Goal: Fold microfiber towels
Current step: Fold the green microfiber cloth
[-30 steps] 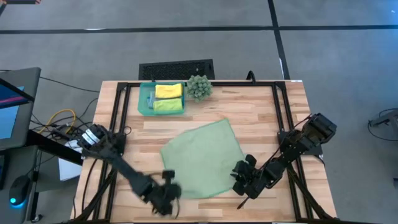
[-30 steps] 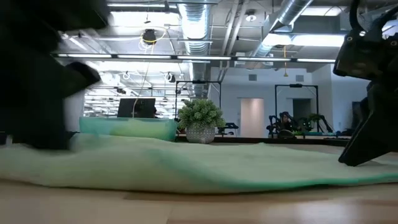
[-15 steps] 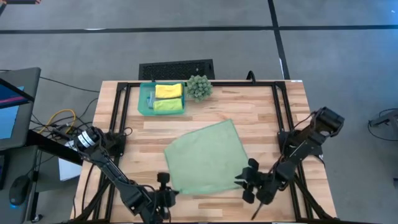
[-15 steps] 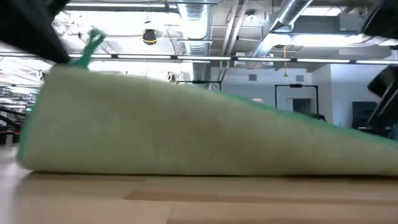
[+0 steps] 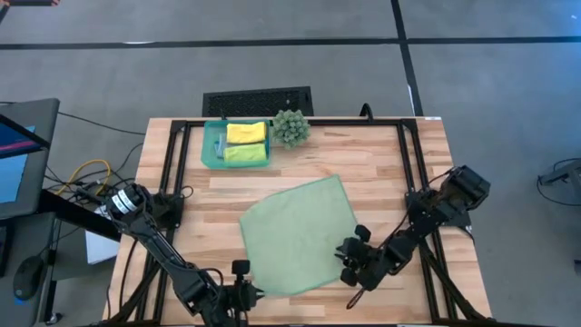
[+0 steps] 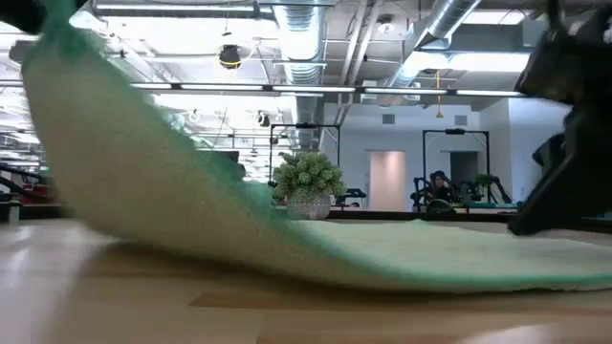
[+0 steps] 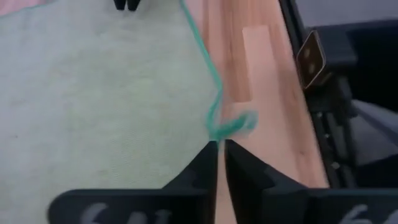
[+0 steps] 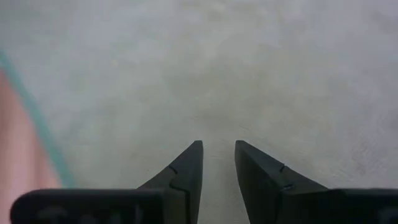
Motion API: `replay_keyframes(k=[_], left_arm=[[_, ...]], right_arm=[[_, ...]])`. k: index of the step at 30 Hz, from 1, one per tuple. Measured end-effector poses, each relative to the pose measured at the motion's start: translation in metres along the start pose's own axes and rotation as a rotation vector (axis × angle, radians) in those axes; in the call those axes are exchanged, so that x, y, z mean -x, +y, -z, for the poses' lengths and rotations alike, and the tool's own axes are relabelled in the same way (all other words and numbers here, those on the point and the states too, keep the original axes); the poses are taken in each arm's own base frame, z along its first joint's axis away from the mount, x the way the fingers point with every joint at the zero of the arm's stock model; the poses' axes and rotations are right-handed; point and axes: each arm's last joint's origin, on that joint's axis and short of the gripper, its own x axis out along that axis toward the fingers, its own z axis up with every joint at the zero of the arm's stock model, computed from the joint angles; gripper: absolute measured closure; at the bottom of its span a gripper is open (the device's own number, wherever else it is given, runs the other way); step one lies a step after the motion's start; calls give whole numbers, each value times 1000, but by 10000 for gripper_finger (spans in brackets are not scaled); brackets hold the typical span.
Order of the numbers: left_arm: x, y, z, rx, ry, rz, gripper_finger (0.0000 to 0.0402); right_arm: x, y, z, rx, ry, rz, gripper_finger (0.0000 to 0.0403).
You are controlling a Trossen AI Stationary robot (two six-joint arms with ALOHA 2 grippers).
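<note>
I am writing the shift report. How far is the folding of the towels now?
Done: two folded towels lie in the teal tray. In hand: the left gripper pinches a corner of the pale green towel and lifts it; the right gripper is over the opposite side, jaws apart. Left: this towel is unfolded.

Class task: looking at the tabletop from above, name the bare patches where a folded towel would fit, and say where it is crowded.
Free: bare wood right of the plant up to the table frame's far right corner, and the strip between the teal tray and the sage towel. Crowded: the near edge, where the left end effector and right end effector work the towel's corners.
</note>
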Motion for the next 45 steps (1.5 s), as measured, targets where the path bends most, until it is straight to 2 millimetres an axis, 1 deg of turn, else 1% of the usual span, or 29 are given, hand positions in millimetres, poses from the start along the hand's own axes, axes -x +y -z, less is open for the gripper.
replay_keyframes(k=[2,5,7,8,10,12,14,17,21,24,26,27,30,33,36,38,39,41,43,45], left_arm=[[0,0,-1,33,-3,9,360],[0,-1,-1,39,22,35,314],[4,0,-2,17,78,64,284],[7,2,-3,29,105,50,272],[14,9,-4,60,101,-90,258],[19,21,2,53,51,-286,254],[13,38,9,85,47,-410,257],[-2,75,21,169,141,-590,276],[-30,125,40,348,285,-735,312],[-50,153,51,428,381,-742,338],[-63,165,55,425,402,-698,354],[-68,167,53,414,388,-663,362],[-82,162,37,328,290,-523,385],[-89,143,8,129,169,-320,399],[-84,114,-15,-98,59,-66,396],[-76,98,-26,-199,13,3,396],[-71,91,-31,-231,-1,0,397],[-62,84,-35,-285,18,-75,400],[-55,83,-35,-312,63,-186,400],[-51,85,-34,-281,78,-285,399]], right_arm=[[-7,-2,3,5,36,10,284],[-14,-3,5,-1,55,16,285],[-14,-2,5,-9,71,9,285],[-14,-2,5,-9,76,5,284],[-12,-1,5,-8,74,-2,284],[-7,-1,4,-8,86,-25,284],[-3,0,4,-7,98,-47,284],[0,1,3,-9,108,-64,285],[1,2,4,-5,108,-67,284],[1,2,4,-18,106,-66,285],[1,2,4,-22,104,-65,285],[1,2,4,-21,103,-65,285],[0,1,3,-8,100,-62,285],[0,2,3,17,96,-62,285],[0,1,3,29,94,-60,285],[0,1,3,30,94,-58,285],[1,1,3,30,94,-59,285],[2,2,4,29,96,-63,285],[3,3,6,24,100,-69,285],[4,4,7,11,101,-74,285]])
